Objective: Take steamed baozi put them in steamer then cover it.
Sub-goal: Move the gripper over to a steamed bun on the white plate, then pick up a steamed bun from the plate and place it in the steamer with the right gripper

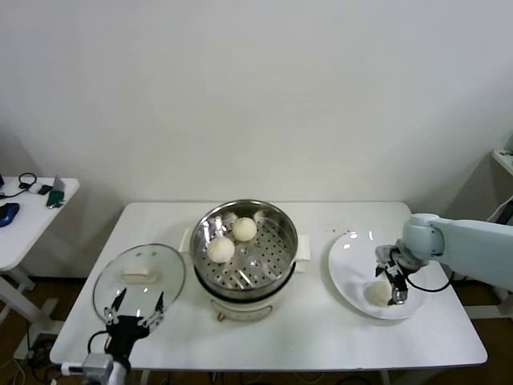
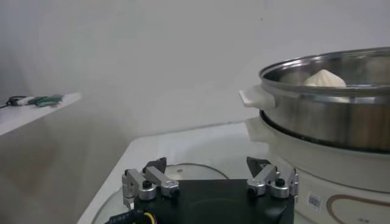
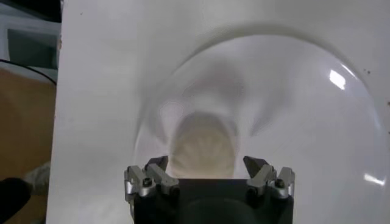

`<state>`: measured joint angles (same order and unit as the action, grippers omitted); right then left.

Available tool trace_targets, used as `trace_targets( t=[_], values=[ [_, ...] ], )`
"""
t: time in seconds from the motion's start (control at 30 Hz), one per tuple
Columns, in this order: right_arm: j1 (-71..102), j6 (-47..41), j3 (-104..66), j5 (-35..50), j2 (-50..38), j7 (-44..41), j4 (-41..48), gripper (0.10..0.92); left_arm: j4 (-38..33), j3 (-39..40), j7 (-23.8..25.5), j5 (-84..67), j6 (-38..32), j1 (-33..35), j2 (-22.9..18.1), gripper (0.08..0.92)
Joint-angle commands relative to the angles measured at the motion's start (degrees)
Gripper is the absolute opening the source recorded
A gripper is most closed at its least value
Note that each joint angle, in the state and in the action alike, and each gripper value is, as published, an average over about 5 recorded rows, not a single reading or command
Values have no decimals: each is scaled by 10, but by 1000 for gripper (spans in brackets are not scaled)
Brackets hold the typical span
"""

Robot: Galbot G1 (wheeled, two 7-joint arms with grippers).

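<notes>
Nearest to you, at the front left corner of the white table [image 1: 321,329], your left gripper [image 1: 135,309] is raised with its fingers spread wide and nothing between them; in the left wrist view the same gripper [image 2: 210,173] hangs well above the near edge of the cover [image 2: 177,173] without touching it. The cover [image 1: 139,281], a clear glass lid with a cream handle on top, lies flat on the table just beside the steamer's left side. On the right, your right gripper [image 1: 391,282] is down over the white plate [image 1: 353,265], pointed at the one baozi on the plate [image 1: 378,293]. From the right wrist view you can see that gripper [image 3: 208,170] with its jaws fully apart, one on each side of the bun [image 3: 202,146], which lies just ahead of them; whether the tips touch it you cannot tell, and they have not closed on it. The plate [image 3: 317,109] rests near the table's right end, well apart from the cover. Farther back, in the middle of the table, stands the steamer [image 1: 272,265], uncovered, with two baozi [image 1: 221,249] lying on its perforated floor toward the back left, close together. The left wrist view shows the steamer [image 2: 329,122] with one bun top rising above its rim. Beyond, at far left, a small side table [image 1: 32,216] carries a few dark items.
</notes>
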<state>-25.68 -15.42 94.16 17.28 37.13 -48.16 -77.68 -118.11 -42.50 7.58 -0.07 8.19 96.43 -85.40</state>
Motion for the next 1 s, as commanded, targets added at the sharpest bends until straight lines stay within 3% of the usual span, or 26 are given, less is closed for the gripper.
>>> trace_targets(
  t=[0.03, 0.47, 0.77, 1.0],
  values=[
    [36, -1, -27, -11, 5, 1, 20, 816, 1, 1, 0, 1, 1, -1, 0, 823],
    [-9, 27, -18, -9, 8, -24, 20, 679, -2, -1, 0, 0, 0, 3, 1, 823],
    [-281, 200, 89, -28, 73, -86, -5, 653, -7, -5, 0, 2, 0, 6, 5, 823],
    [-440, 302, 57, 14, 172, -106, -53, 654, -10, -5, 0, 6, 0, 8, 8, 823]
  ],
)
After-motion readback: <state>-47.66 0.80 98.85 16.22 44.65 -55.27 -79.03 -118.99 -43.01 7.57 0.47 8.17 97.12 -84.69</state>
